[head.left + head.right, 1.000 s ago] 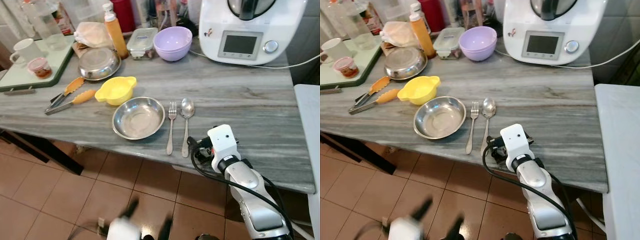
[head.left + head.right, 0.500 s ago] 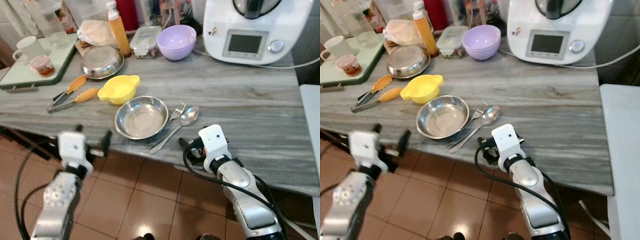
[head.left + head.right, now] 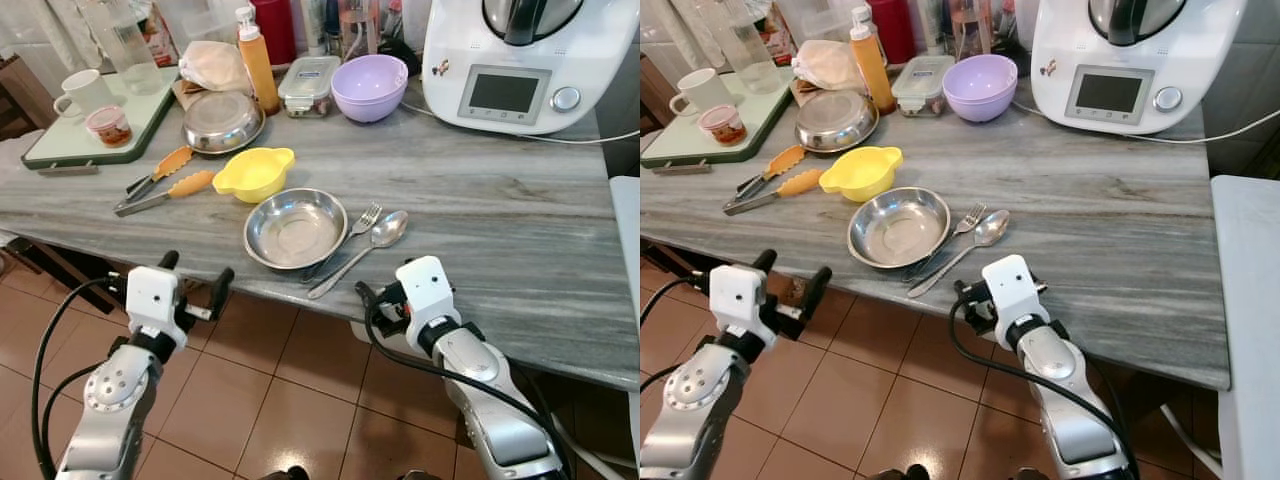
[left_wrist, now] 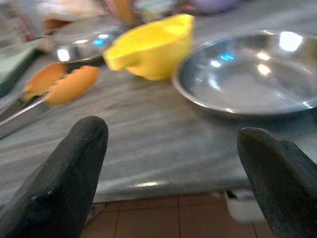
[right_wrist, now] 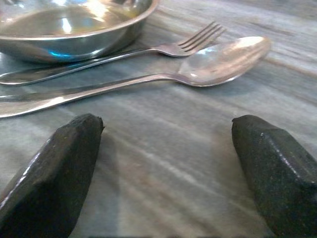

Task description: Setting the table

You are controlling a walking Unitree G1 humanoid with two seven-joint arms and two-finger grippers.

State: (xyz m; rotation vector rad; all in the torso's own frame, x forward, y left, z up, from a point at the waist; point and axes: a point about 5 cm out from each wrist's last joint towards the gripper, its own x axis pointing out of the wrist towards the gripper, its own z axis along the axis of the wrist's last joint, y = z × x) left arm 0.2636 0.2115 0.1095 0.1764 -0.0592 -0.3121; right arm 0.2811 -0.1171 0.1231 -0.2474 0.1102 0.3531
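Grey counter (image 3: 480, 190) holds one fork (image 3: 358, 222), one spoon (image 3: 378, 236).

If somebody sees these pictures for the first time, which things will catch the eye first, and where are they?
The steel bowl near the table's front edge stands out, with the fork and spoon lying slanted at its right side. Behind it sits the bright yellow bowl. The left gripper and the right gripper, both open, are held low at the table's front edge.
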